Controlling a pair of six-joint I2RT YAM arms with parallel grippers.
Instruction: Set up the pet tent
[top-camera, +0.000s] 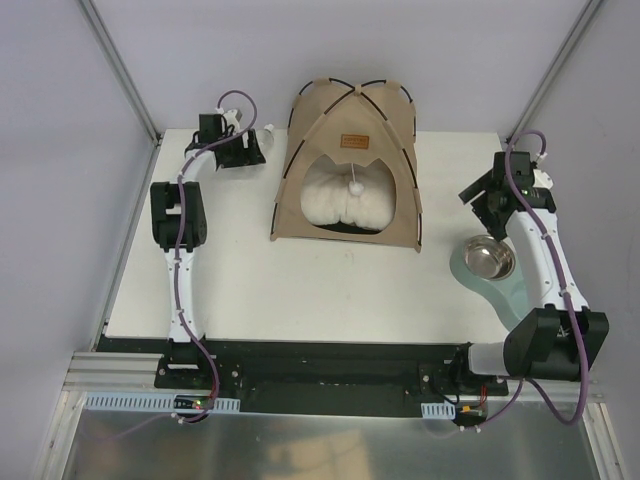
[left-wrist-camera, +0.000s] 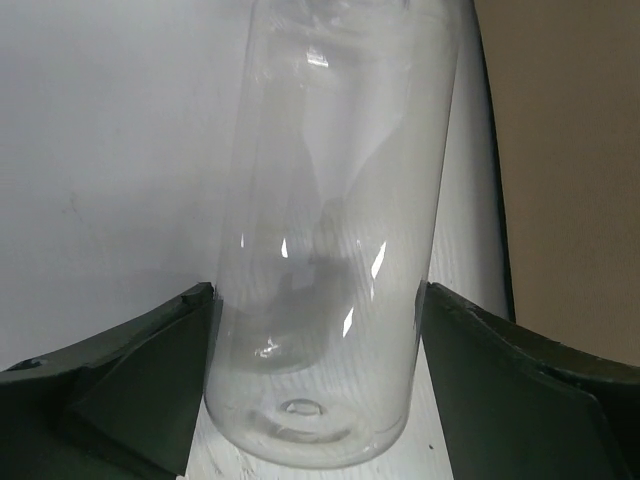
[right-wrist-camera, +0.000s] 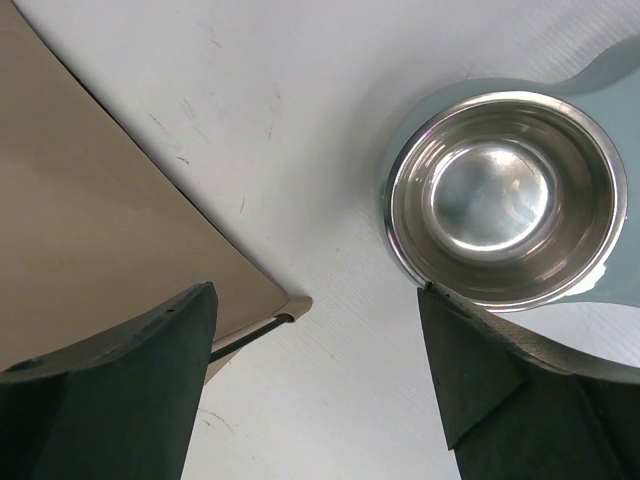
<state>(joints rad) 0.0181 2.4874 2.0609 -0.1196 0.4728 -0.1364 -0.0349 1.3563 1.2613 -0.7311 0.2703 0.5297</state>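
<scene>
The pet tent (top-camera: 345, 130) stands upright at the back middle of the table, tan fabric arched on black poles, doorway facing the arms. A fluffy off-white pillow (top-camera: 335, 205) fills its inside. My left gripper (top-camera: 262, 140) is just left of the tent, its jaws wide around a clear plastic bottle (left-wrist-camera: 340, 200), and both fingers are closing in on the bottle's sides. The tent wall (left-wrist-camera: 570, 150) shows at the right of the left wrist view. My right gripper (top-camera: 478, 195) hovers open over bare table, between the tent's front corner (right-wrist-camera: 90, 200) and a steel bowl (right-wrist-camera: 505, 195).
The steel bowl (top-camera: 487, 258) sits on a pale blue mat (top-camera: 510, 295) at the right side. A white pompom (top-camera: 354, 186) hangs in the tent doorway. Metal frame posts rise at the table's back corners.
</scene>
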